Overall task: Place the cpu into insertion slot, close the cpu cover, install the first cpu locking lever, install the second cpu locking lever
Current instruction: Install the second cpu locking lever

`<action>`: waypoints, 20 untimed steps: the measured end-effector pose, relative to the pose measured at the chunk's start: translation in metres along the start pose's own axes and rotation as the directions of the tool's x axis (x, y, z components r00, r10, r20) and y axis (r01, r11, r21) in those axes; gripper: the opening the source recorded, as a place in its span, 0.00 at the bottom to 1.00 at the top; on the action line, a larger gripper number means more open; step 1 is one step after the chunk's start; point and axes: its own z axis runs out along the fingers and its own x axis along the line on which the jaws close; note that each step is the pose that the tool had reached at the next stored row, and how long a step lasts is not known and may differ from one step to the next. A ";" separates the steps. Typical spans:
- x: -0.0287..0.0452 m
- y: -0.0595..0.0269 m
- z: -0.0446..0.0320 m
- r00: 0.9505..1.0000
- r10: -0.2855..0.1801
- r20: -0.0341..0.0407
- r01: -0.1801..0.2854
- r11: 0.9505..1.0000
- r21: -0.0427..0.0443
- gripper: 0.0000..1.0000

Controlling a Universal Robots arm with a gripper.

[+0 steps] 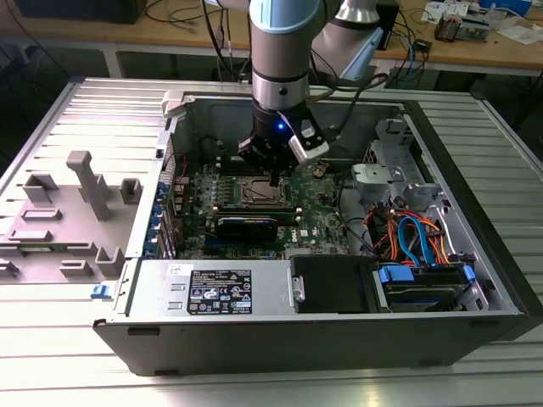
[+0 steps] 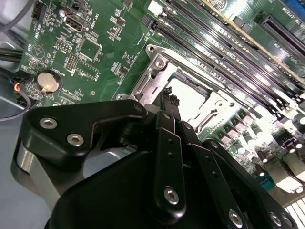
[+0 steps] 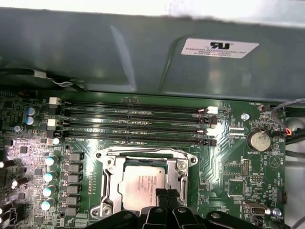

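The cpu [image 3: 140, 188], a dull silver square, lies inside the insertion slot [image 3: 106, 162] on the green motherboard. The cpu cover [image 3: 181, 174], a silver frame, lies flat around the chip. A thin lever rod [image 3: 143, 151] runs along the slot's edge nearest the memory slots. My gripper [image 3: 164, 193] is shut with nothing between its black fingers, and its tip hangs just over the chip's edge. The second wrist view shows the gripper [image 2: 167, 98] tip against the bright cpu [image 2: 193, 95] and the cover [image 2: 147, 78]. In the exterior view my gripper [image 1: 273, 176] stands straight above the slot [image 1: 259, 195].
Long black memory slots [image 3: 138, 124] lie beside the socket, with the grey case wall [image 3: 143, 52] behind them. A coin battery [image 3: 259, 140] sits near the socket. A black card [image 1: 246, 225], the power supply [image 1: 216, 292] and a drive bay with blue and orange cables [image 1: 416, 242] crowd the case.
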 end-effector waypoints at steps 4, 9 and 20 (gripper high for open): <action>0.0000 -0.0015 -0.0001 1.000 0.000 0.000 0.000 1.000 0.003 0.11; 0.0003 -0.0063 -0.0007 1.000 0.000 -0.001 0.000 1.000 0.006 0.11; 0.0004 -0.0165 -0.0207 1.000 0.000 -0.002 0.000 1.000 0.005 0.11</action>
